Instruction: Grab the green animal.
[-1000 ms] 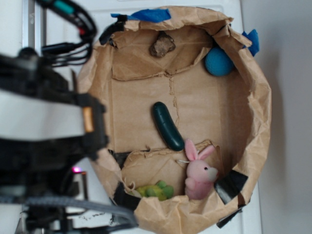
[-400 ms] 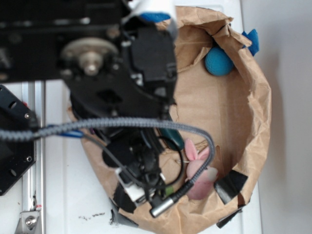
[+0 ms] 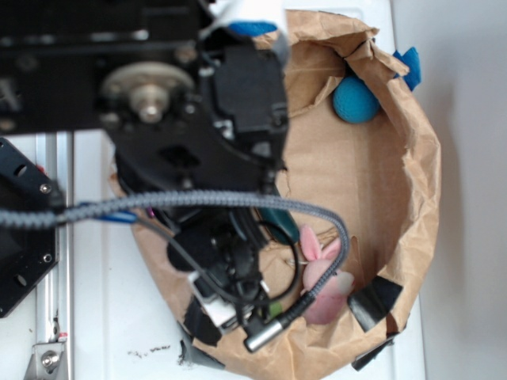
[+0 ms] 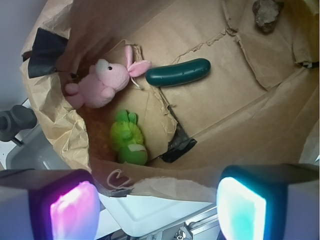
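The arm (image 3: 198, 134) is still hanging over the brown paper bag (image 3: 412, 182), hiding most of its floor in the exterior view. The pincer (image 4: 157, 205) is hovering released above the bag's near rim, its two pads standing well apart with nothing between them. Inside, the dark green cucumber (image 4: 178, 72) is lying beside the pink bunny (image 4: 102, 85), and the green animal (image 4: 128, 137) is resting just below the bunny, near the bag's wall, untouched.
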